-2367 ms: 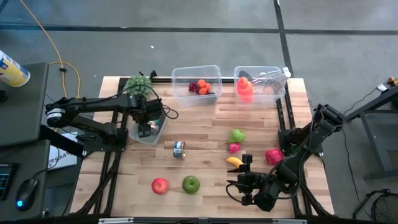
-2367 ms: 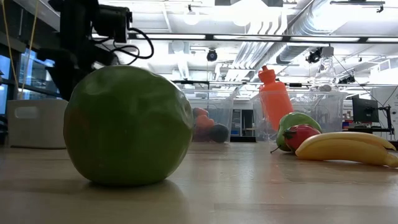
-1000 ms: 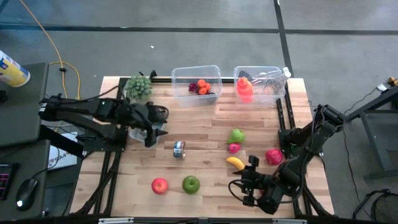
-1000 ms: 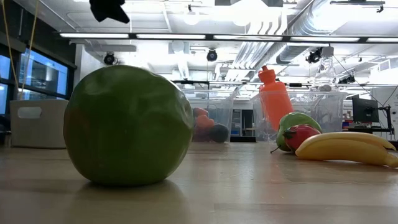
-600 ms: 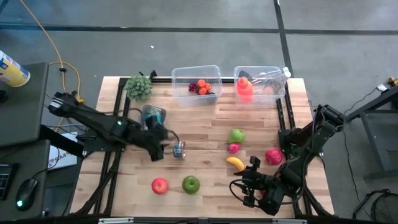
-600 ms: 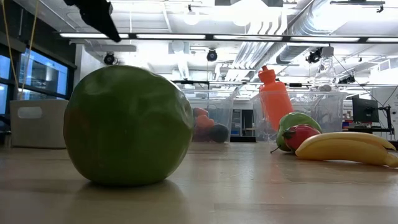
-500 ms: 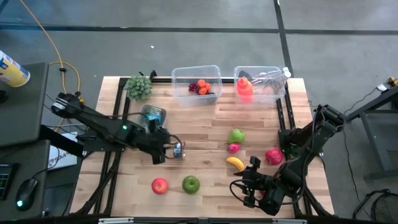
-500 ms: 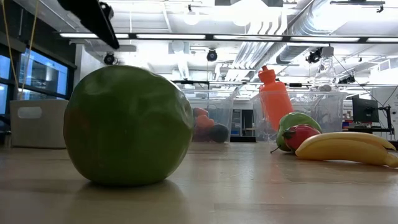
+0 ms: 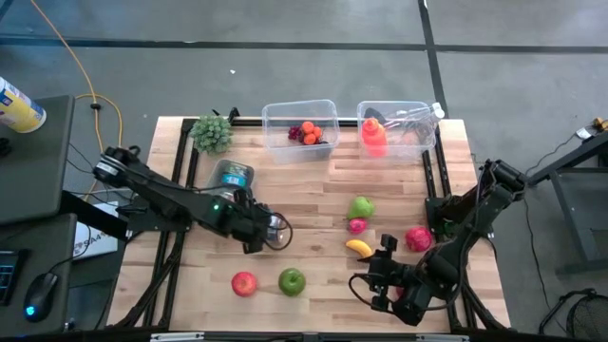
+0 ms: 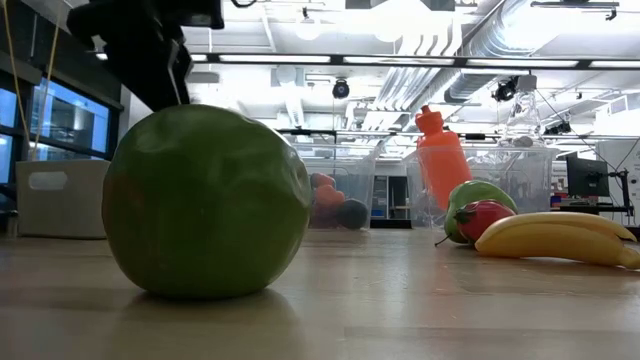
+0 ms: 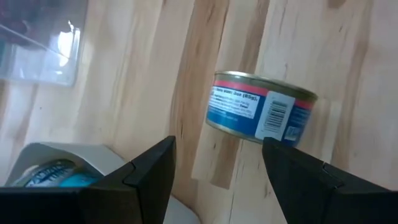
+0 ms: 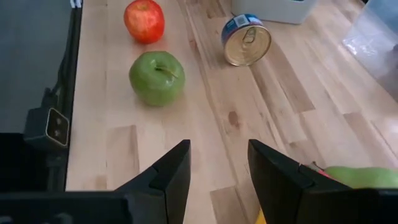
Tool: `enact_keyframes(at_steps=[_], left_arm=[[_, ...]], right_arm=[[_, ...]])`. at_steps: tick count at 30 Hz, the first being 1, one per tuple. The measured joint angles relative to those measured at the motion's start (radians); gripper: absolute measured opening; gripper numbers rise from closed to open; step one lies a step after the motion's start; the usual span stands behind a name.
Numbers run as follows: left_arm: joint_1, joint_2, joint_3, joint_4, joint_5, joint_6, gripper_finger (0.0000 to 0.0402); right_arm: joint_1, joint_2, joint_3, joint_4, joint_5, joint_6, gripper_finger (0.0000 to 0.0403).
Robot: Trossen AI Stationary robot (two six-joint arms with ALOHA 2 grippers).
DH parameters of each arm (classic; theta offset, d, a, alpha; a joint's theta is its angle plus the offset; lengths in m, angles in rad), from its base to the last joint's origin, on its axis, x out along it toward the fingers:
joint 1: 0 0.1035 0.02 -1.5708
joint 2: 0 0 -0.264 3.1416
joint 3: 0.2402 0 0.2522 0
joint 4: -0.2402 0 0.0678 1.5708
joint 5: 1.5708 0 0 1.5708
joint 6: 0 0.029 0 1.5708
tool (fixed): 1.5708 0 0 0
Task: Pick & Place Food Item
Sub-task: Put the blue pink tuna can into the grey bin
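Observation:
A blue-labelled tin can [image 11: 261, 115] lies on its side on the wooden table, its round wall on the boards. My left gripper [image 11: 219, 144] hangs open just above and short of it, one finger on each side of the line to the can, touching nothing. In the high view that gripper [image 9: 260, 234] nearly covers the can [image 9: 277, 226]. My right gripper [image 9: 378, 277] waits open near the table's front right, facing a green apple [image 12: 157, 78] and a red apple [image 12: 144, 20].
A white tub [image 9: 231, 176] holding another can stands left of centre. Two clear bins [image 9: 300, 128] [image 9: 399, 125], an orange bottle [image 9: 373, 136] and a green bunch [image 9: 212, 133] line the far edge. A green pear [image 9: 361, 206], banana [image 9: 358, 247] and red fruit [image 9: 418, 237] lie at right.
My left gripper has swung from over the white tub toward the table's near right, rising a little, and now hangs at the lying can. Its fingers have stayed open. The can and the fruit have not moved.

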Motion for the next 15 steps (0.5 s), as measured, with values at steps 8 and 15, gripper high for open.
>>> enact_keyframes(at_steps=[8,15], left_arm=[[-0.024,-0.005,0.000,0.003,0.050,-0.186,0.0230],[-0.017,-0.005,0.000,-0.002,0.096,-0.438,0.0230]], right_arm=[[0.017,0.000,0.000,-0.001,-0.010,0.042,0.0149],[0.017,0.000,0.000,-0.001,-0.007,0.036,0.0149]])
